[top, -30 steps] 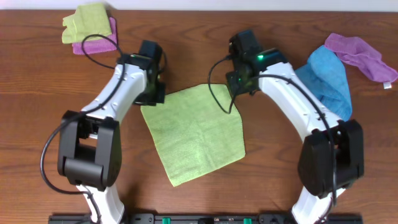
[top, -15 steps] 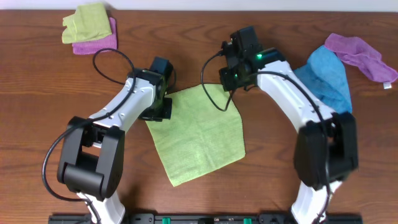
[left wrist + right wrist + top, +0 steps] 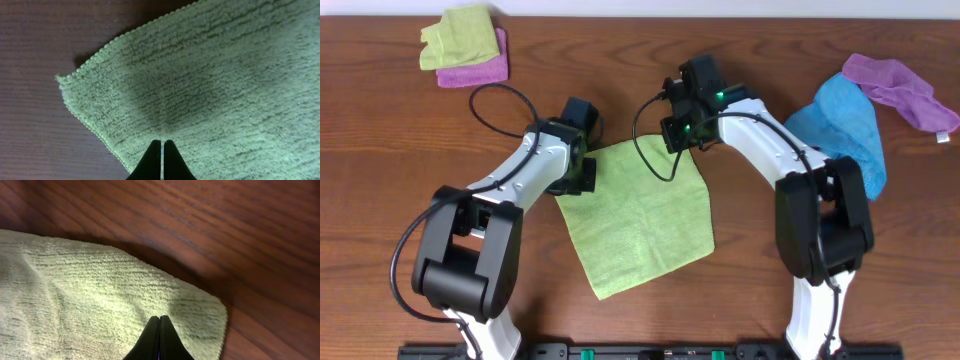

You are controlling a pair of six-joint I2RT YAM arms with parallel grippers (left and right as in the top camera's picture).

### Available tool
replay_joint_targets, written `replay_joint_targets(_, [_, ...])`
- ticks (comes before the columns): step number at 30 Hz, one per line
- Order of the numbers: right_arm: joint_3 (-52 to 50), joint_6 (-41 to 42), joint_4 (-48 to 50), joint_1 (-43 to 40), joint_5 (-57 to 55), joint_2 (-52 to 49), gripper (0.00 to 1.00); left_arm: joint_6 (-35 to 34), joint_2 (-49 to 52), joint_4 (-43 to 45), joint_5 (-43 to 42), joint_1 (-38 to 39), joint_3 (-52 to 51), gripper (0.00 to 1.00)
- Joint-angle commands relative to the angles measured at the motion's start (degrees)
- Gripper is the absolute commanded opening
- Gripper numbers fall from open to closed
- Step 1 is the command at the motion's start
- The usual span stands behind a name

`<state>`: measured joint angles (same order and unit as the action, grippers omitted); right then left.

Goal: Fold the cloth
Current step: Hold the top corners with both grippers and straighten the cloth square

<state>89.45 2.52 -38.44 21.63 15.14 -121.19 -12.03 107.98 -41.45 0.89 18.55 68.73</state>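
Observation:
The lime-green cloth lies flat and spread open on the wooden table, turned a little like a diamond. My left gripper is over its far left corner. In the left wrist view the gripper is shut with its tips over the cloth, just inside the corner. My right gripper is over the far right corner. In the right wrist view it is shut over the cloth near that corner. Neither holds any fabric that I can see.
A folded lime-green cloth lies on a purple one at the far left. A bright blue cloth and a purple cloth with a white tag lie at the right. Black cables loop from both arms.
Both arms have moved inward onto the cloth's far corners: the left gripper to the right and nearer, the right gripper to the left. The cloth has stayed flat.

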Motion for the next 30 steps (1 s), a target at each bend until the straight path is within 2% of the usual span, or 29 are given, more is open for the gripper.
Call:
replay_joint_targets(1, [0.9,0.4,0.4,0.9,1.4,-1.4,0.01,-0.4,-0.3,0.5,2.6,-0.2,-1.3,0.06])
replay_joint_targets(19, [0.9,0.9,1.6,1.0,-1.5,-5.4,0.02,-0.4,2.4,9.4,5.3,-0.2,-4.8,0.06])
replay_joint_targets(30, [0.9,6.5,-2.5,1.0,-9.3,-5.4,0.02,0.3,7.4,14.6,5.4,-0.3,-4.8,0.06])
